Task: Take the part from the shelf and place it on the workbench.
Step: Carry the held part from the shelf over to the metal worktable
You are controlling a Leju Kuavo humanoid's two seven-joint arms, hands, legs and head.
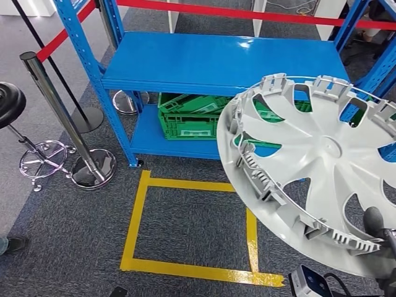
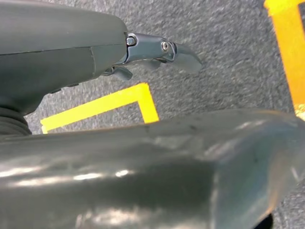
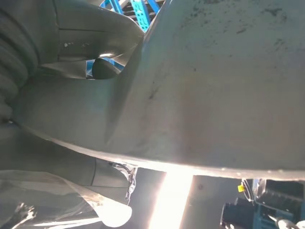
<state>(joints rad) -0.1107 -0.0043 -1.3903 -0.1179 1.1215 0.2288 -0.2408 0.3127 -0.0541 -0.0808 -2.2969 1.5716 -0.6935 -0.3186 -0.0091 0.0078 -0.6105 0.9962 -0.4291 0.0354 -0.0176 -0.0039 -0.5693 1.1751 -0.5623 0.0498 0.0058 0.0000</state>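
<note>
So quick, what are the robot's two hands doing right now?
Left hand: holds nothing, fingers stretched out over the carpet.
Right hand: grips the rim of the white wheel cover.

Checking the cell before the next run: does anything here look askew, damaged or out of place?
Mostly tidy. The green crate on the blue shelf's lower level sits skewed to the shelf edge. The wheel cover, held tilted by the right hand, shows no visible damage.
</note>
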